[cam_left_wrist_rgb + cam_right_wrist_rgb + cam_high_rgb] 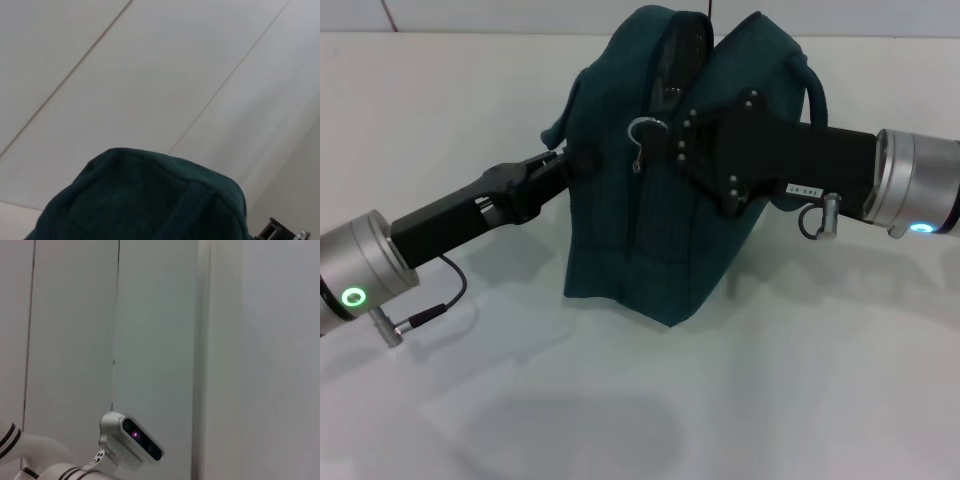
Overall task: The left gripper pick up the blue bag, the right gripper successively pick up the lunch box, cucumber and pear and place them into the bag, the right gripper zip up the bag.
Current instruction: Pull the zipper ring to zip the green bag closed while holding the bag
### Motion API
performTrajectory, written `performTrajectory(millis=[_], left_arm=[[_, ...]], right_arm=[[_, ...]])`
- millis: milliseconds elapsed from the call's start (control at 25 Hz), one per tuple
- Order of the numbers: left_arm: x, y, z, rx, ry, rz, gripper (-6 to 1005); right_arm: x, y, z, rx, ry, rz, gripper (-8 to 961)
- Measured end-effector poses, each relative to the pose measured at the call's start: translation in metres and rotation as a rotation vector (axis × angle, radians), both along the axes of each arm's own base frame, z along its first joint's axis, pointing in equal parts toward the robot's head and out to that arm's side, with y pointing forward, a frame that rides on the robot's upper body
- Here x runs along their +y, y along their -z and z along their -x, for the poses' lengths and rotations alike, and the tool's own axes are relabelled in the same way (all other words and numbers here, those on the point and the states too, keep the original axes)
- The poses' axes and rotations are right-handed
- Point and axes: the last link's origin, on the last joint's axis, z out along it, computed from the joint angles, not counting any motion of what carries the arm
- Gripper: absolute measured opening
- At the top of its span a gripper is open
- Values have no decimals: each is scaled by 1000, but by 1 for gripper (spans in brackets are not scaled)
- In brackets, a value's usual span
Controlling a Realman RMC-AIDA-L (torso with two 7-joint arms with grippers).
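The blue bag (630,220) hangs tilted above the white table, its top seam still gaping open near the upper end. My left gripper (563,162) is closing on the bag's left side and holds it up. The bag's fabric fills the lower part of the left wrist view (140,200). My right gripper (682,135), the one with the white label, sits against the bag's upper side, shut on the ring zip pull (642,135), which curves out from its tips. The lunch box, cucumber and pear are out of view.
The white table (620,420) lies under the bag, which casts a soft shadow on it. The second handle (812,90) loops behind the right arm. The right wrist view shows only wall panels and the robot's left arm with its wrist camera (132,437).
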Motion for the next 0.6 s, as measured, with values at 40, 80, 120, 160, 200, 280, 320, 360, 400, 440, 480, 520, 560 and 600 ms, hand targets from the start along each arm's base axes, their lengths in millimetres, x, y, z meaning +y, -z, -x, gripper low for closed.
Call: performTrajectory(millis=[40,80,120,160,200,280,320,360,400,440,480,520,560,600], left_arm=[[0,0,0,0,2,2,143],[0,1,-1,2,6,6,128],[0,2,-2,3,10,11,113],[0,3,-3,5,18,17,98],[0,4,-4,7,24,22,91],[0,5,-6,10,32,29,77],[0,6,-6,12,36,32,69],[0,6,-6,13,37,33,62],[0,6,-7,15,40,34,55],[-1,6,-7,16,43,33,55],[-1,6,-7,17,47,31,55],[-1,6,-7,18,49,30,55],[-2,6,-7,19,52,27,55],[-2,6,-6,19,53,25,55]], right_arm=[[0,0,0,0,0,0,6],[0,0,0,2,1,-1,6],[1,-1,1,5,2,-2,6],[1,-1,2,8,2,-3,6],[2,-2,3,15,3,-5,6],[3,-3,5,24,4,-8,6],[4,-4,6,31,6,-11,6],[5,-5,7,37,7,-13,6],[5,-5,8,43,9,-16,6],[6,-6,8,49,11,-18,6],[7,-7,9,53,13,-20,6],[7,-8,8,54,14,-22,6],[8,-8,8,54,16,-25,6],[9,-9,8,55,18,-29,6]])
